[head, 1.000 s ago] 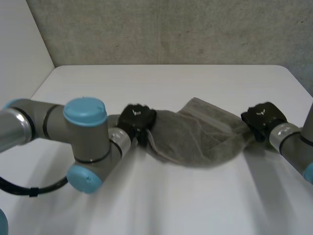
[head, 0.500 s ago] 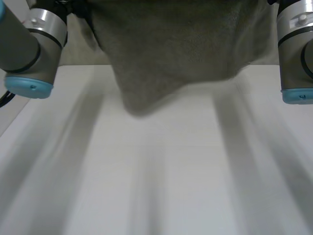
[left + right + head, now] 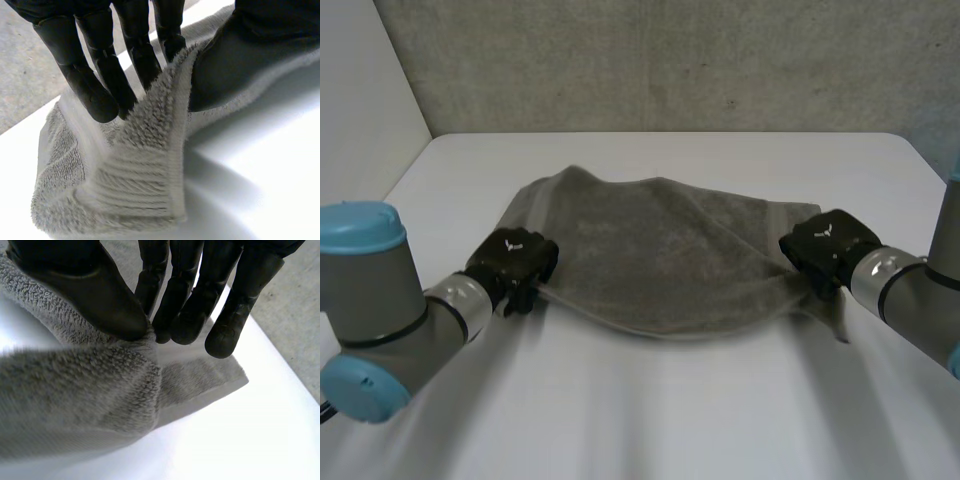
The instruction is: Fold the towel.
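Grey terry towel [image 3: 660,255] is lying spread over the middle of the white counter [image 3: 650,420]. Its long axis is running from the counter's left edge toward its right edge, so the cloth is stretching straight across between the two arms. Each hand is sitting at one short end, on the side nearer the counter's near edge.

The left hand [image 3: 510,262] is gripping the towel's near-left corner. In its wrist view the fingers [image 3: 95,90] are pressing the terry edge beside the ribbed band against the thumb [image 3: 235,55], with the corner hanging free below them. The right hand [image 3: 825,245] is pinching the near-right end in the same way, thumb on one face of the pile and fingers on the other. A small flap of the corner is hanging just below that hand.

Between the two grips the near hem is bowing slightly toward the counter's near edge and casting a shadow, so it is probably riding a little above the surface. The far hem is resting flat, toward the counter's far edge.

Neither hand is nearer than the other, since both are already holding cloth. The relation that matters is that the free far hem is lying directly ahead of both hands. A fold here would likely be carrying the held near hem forward over the body to meet it, both hands travelling level.
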Tool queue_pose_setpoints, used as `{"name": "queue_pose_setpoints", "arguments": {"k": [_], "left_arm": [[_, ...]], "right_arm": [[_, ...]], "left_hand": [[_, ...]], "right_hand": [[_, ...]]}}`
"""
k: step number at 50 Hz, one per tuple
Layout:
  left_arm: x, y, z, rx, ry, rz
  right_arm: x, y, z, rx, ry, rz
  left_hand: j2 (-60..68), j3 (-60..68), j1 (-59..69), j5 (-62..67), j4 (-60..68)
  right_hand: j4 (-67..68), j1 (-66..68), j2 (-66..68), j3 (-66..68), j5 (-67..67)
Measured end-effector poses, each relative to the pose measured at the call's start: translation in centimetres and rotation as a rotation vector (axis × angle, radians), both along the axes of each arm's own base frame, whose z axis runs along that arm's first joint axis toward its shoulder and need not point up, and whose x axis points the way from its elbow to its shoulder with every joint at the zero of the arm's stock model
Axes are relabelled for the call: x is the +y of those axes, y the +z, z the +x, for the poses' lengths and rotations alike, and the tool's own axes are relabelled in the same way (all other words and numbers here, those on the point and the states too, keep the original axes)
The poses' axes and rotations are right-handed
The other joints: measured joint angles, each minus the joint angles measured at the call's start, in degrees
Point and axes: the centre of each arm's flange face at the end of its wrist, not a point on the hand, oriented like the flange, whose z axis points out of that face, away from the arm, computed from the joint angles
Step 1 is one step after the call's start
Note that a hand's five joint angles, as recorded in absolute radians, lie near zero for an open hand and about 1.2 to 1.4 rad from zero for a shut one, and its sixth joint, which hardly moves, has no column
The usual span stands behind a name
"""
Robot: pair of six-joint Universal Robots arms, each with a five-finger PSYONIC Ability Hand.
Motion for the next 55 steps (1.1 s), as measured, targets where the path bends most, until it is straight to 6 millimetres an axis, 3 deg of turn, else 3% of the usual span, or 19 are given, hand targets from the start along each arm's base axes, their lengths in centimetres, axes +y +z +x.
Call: {"name": "queue_pose_setpoints", "arguments": {"k": [9, 14, 21, 28, 35, 43, 55], "left_arm": [[1.0, 0.2, 0.4, -0.026, -0.007, -0.031], [0.4, 0.2, 0.5, -0.016, 0.005, -0.043], [-0.3, 0.0, 0.3, -0.008, 0.013, -0.044], [-0.9, 0.4, 0.0, 0.001, 0.01, -0.061], [-1.7, 1.4, -0.6, 0.035, 0.01, -0.087], [-2.7, 2.3, -1.1, 0.13, 0.04, -0.071], [-2.7, 1.7, -1.1, 0.161, 0.053, -0.032]], "right_arm": [[1.1, -1.3, -0.7, 0.022, -0.002, 0.039], [1.5, -2.3, -0.6, 0.015, 0.006, 0.045], [2.3, -3.7, -0.4, -0.014, 0.049, 0.036], [3.6, -3.5, -1.0, -0.056, 0.095, 0.036], [4.8, -2.2, -2.8, -0.085, 0.072, 0.016], [6.3, -1.4, -4.7, -0.097, 0.023, 0.008], [9.0, -3.1, -5.6, -0.113, 0.047, 0.124]], "left_hand": [[0.0, 0.0, 0.0, 0.0, 0.0], [0.0, 0.0, 0.0, 0.0, 0.0], [0.0, 0.01, 0.0, 0.0, 0.0], [0.0, 0.01, 0.0, 0.0, 0.0], [0.0, 0.01, 0.0, 0.0, 0.0], [0.0, 0.01, 0.0, 0.0, 0.0], [0.0, 0.01, 0.0, 0.0, 0.0]], "right_hand": [[0.0, 0.0, 0.0, 0.0, 0.0], [-36.18, -36.54, -36.27, -36.53, -36.68], [-48.41, -48.55, -47.43, -48.66, -50.53], [-48.78, -49.23, -47.59, -49.07, -50.95], [-47.72, -47.0, -46.95, -47.6, -46.76], [-31.66, -31.56, -30.8, -31.77, -31.58], [-41.28, -41.09, -39.19, -40.93, -42.7]]}}
